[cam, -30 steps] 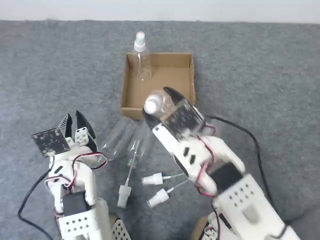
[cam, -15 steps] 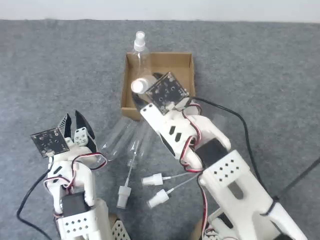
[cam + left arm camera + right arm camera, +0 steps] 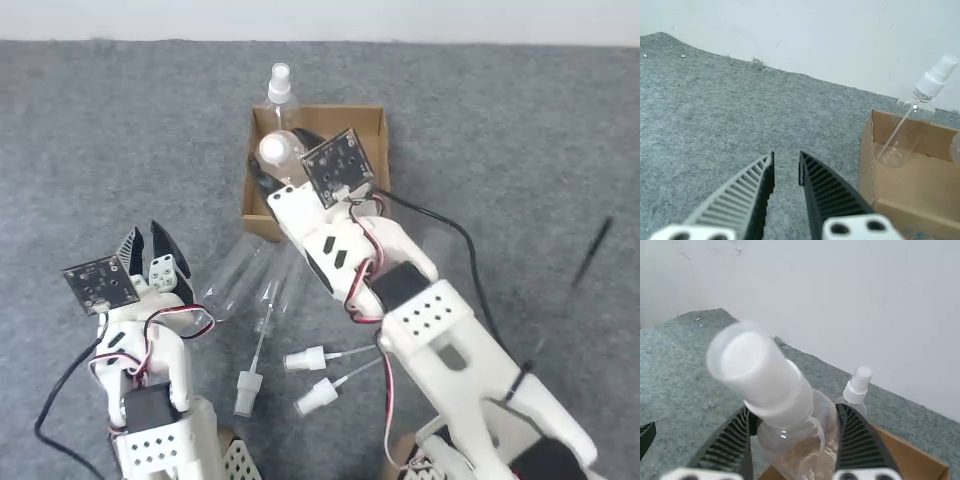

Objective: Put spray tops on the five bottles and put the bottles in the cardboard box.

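Observation:
My right gripper (image 3: 283, 162) is shut on a clear bottle (image 3: 275, 150) with a white spray top, held tilted over the left part of the cardboard box (image 3: 366, 128). In the right wrist view the bottle (image 3: 765, 374) sits between the jaws of that gripper (image 3: 794, 412). Another capped bottle (image 3: 281, 95) stands upright in the box's far left corner; it also shows as the capped bottle (image 3: 856, 386) and as the capped bottle (image 3: 912, 117). My left gripper (image 3: 150, 243) is open at the near left, away from everything, and nothing lies between the fingers of this gripper (image 3: 786, 172).
Two uncapped clear bottles (image 3: 240, 275) lie on the grey carpet just in front of the box. Three loose spray tops lie nearer: one (image 3: 305, 357), a second (image 3: 315, 397) and a third (image 3: 248, 385). The box (image 3: 910, 185) stands to the far right of my left gripper.
The right arm carried the capped bottle from above the box's near edge to above the box's left part. The left arm stayed still.

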Controlling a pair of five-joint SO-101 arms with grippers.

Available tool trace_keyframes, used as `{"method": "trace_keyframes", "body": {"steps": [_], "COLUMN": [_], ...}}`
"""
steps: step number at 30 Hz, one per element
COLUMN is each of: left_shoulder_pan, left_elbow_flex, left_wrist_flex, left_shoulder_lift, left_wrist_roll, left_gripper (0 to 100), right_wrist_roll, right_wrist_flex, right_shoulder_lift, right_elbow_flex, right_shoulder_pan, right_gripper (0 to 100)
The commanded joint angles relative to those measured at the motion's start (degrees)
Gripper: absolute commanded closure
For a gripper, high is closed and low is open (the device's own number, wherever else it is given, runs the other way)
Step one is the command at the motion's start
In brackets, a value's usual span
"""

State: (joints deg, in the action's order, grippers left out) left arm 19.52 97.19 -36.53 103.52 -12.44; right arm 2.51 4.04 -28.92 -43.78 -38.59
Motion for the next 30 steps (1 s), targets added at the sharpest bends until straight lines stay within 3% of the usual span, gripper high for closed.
{"method": "trace_keyframes", "body": {"steps": [1, 8, 25, 30], "left_shoulder_pan": [-0.1, -0.2, -0.2, -0.2], "left_elbow_flex": [-0.7, -0.7, -0.7, -0.7], "left_wrist_flex": [2.0, 2.0, 2.0, 2.0], "left_shoulder_lift": [0.8, 0.8, 0.8, 0.8], "left_wrist_roll": [0.4, 0.4, 0.4, 0.4], "left_gripper": [92, 92, 92, 92], "right_wrist_roll": [-3.1, -3.1, -3.4, -7.9], "right_wrist_flex": [-7.0, -12.6, -8.4, -9.0], "right_shoulder_lift": [2.8, 9.0, 28.5, 31.6], "right_elbow_flex": [4.4, 4.5, 20.0, 20.3], "right_shoulder_pan": [0.9, 1.1, 1.5, 2.6], "right_gripper": [99.2, 99.2, 99.2, 99.2]}}
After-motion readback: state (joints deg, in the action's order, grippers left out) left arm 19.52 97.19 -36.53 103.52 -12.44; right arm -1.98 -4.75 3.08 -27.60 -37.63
